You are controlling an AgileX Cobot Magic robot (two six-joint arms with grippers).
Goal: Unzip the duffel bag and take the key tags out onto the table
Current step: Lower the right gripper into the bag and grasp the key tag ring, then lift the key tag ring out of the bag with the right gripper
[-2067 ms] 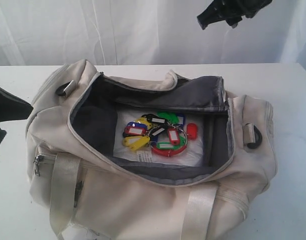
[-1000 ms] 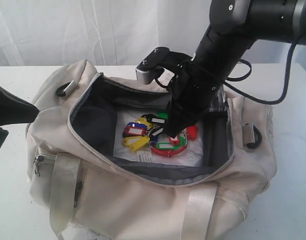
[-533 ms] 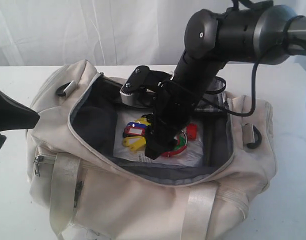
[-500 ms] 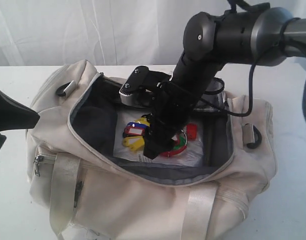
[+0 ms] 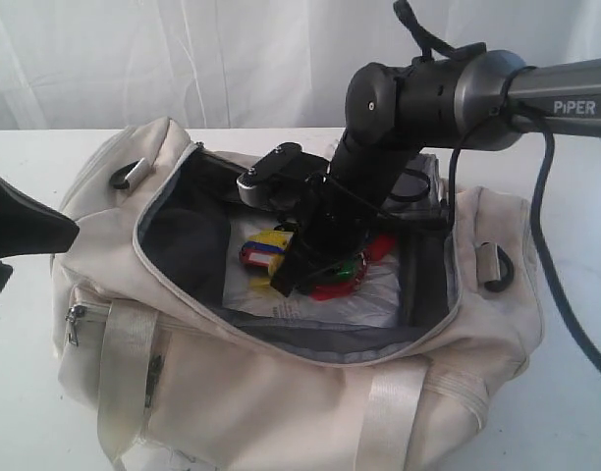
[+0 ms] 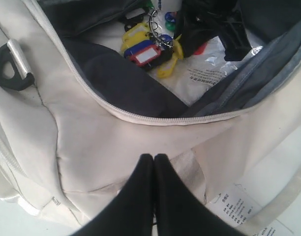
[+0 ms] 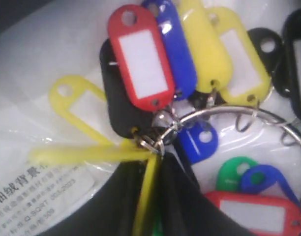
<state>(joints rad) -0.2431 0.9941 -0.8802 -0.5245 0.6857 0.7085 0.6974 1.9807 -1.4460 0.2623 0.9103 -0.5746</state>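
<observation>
The cream-white duffel bag lies unzipped on the white table, its dark grey lining showing. Inside, the key tags rest on a clear plastic packet. My right gripper reaches down into the opening. In the right wrist view this gripper is shut on one yellow tag, right below the metal ring that holds the red, blue, yellow, green and black key tags. My left gripper is shut with nothing between its fingers, hovering over the bag's outer side, to the left of the bag.
Black D-rings sit at the bag's ends. Webbing handles drape over the front. A white paper hang tag lies by the bag. The plastic packet carries a printed label. A white curtain hangs behind the table.
My right arm came down from above into the open bag, slid left over the bunch and shut on a yellow tag; the bunch has shifted a little. The left arm has stayed put.
</observation>
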